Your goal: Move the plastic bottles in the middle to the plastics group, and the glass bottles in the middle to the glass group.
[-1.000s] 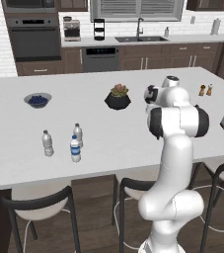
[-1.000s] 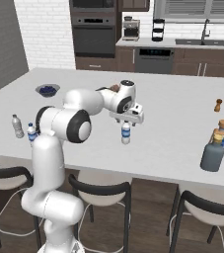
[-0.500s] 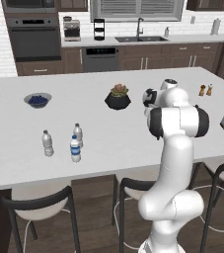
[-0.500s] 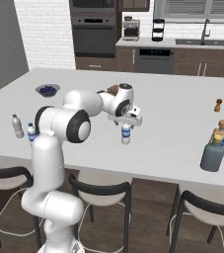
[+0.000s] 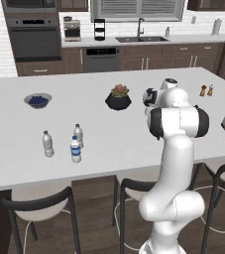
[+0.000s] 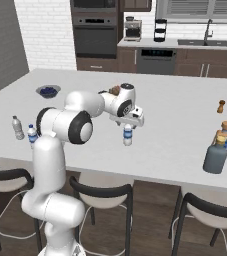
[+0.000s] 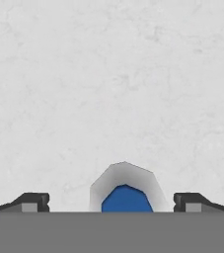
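Gripper (image 6: pixel 128 122) hangs straight over the blue-label water bottle (image 6: pixel 128 136) standing upright mid tabletop (image 6: pixel 175 130), right above its cap. In the hand view the fingers (image 7: pixel 30 201) sit wide apart, one each side of the bottle (image 7: pixel 126 195), which is seen end-on from above; no contact visible, nothing clamped yet. Only one slim bottle visible in the middle. Plastics group (image 5: pixel 64 143) is three small water bottles near the front edge at the far left of the tabletop, well apart from the gripper. Grey-blue glass bottle (image 6: pixel 215 156) with tan stopper stands at the right end just beside the squarish pale bottle (image 6: pixel 224 133) of the glass group, so that part looks done. Handling guess: small slim plastic bottle, light, thin walls likely give a bit under squeeze, smooth and round so it may slip or twist; tall and narrow, tips easily if nudged on the way down. Best hold probably the upper body or shoulder just under the cap, fingers centred on the axis, moderate squeeze. Not fragile, a drop would not break it, but it would roll. Two brown shakers (image 6: pixel 226 106) further back, a plant pot (image 5: pixel 118 98) and a bowl (image 5: pixel 37 100) are out of the way.
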Robot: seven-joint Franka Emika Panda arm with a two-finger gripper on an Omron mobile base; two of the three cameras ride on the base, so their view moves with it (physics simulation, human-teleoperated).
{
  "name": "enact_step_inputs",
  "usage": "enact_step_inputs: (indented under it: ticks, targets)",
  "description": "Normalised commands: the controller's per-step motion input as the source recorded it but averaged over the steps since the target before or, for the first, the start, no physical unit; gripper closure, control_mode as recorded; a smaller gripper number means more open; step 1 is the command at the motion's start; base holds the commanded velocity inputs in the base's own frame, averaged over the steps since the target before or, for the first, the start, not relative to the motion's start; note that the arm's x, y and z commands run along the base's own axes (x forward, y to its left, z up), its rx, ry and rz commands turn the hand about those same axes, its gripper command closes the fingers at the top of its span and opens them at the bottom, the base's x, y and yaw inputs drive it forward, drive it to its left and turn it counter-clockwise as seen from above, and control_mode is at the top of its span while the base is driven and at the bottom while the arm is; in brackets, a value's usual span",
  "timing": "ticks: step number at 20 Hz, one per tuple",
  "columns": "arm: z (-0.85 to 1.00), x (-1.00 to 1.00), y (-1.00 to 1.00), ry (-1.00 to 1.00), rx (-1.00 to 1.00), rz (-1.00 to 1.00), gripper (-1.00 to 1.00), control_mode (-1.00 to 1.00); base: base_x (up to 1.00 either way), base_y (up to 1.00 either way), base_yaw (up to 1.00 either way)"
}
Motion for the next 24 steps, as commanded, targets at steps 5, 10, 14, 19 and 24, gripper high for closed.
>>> enact_step_inputs:
  ticks: [5, 10, 14, 19, 24]
  targets:
    - [-0.07, 0.0, 0.0, -0.03, 0.0, 0.0, -1.0, -1.0, 0.0, 0.0, 0.0]
    - [-0.07, 0.0, 0.0, -0.04, -0.03, 0.0, -1.0, -1.0, 0.0, 0.0, 0.0]
    - [0.0, 0.0, 0.0, 0.0, 0.0, 0.0, -1.0, -1.0, 0.0, 0.0, 0.0]
    - [0.0, 0.0, 0.0, 0.0, 0.0, 0.0, 1.0, -1.0, 0.0, 0.0, 0.0]
    - [0.0, 0.0, 0.0, 0.0, 0.0, 0.0, 1.0, -1.0, 0.0, 0.0, 0.0]
